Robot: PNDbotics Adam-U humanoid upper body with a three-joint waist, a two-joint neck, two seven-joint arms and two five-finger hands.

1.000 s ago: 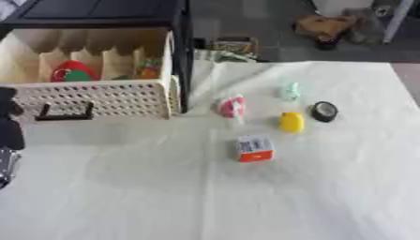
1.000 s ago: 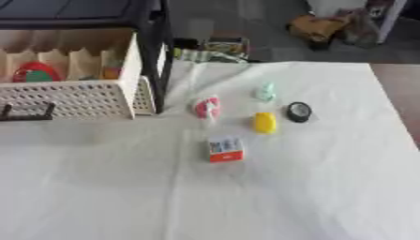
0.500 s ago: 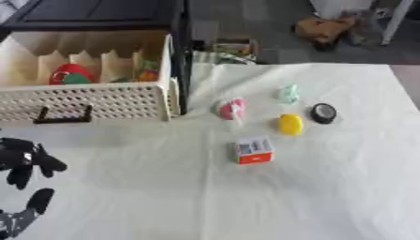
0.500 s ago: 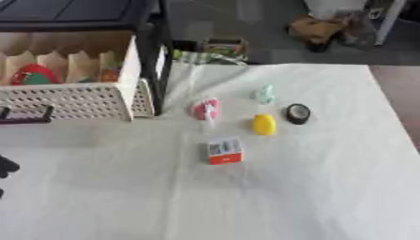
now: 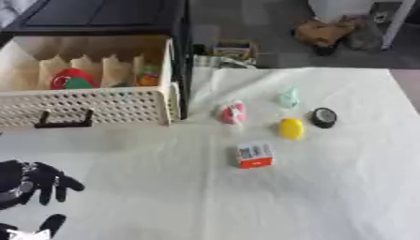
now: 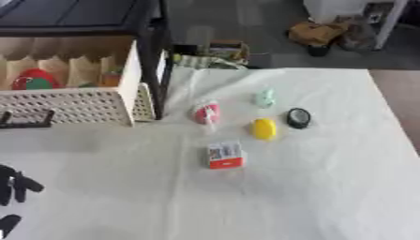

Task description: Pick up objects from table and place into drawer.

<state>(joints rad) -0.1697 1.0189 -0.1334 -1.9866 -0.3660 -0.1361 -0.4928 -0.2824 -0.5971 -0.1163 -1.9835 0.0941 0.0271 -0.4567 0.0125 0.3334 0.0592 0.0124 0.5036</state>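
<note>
The cream perforated drawer [image 5: 90,105] stands pulled out, ready to receive; a small white-and-orange box [image 5: 255,155] waits nearest on the white cloth [image 5: 328,187]. The black left hand [image 5: 29,183] hangs low at the left, empty, fingers loosely spread; the right hand is unseen.

Left hand [image 5: 33,185] cut off by the lower-left corner; only dark fingers show. Drawer [image 5: 90,108] runs off the left edge, and its dividers hide most of the contents (red, green, orange bits only). Pale green item [image 5: 288,98] too blurred to identify; small box [image 5: 255,155] label unreadable.
</note>
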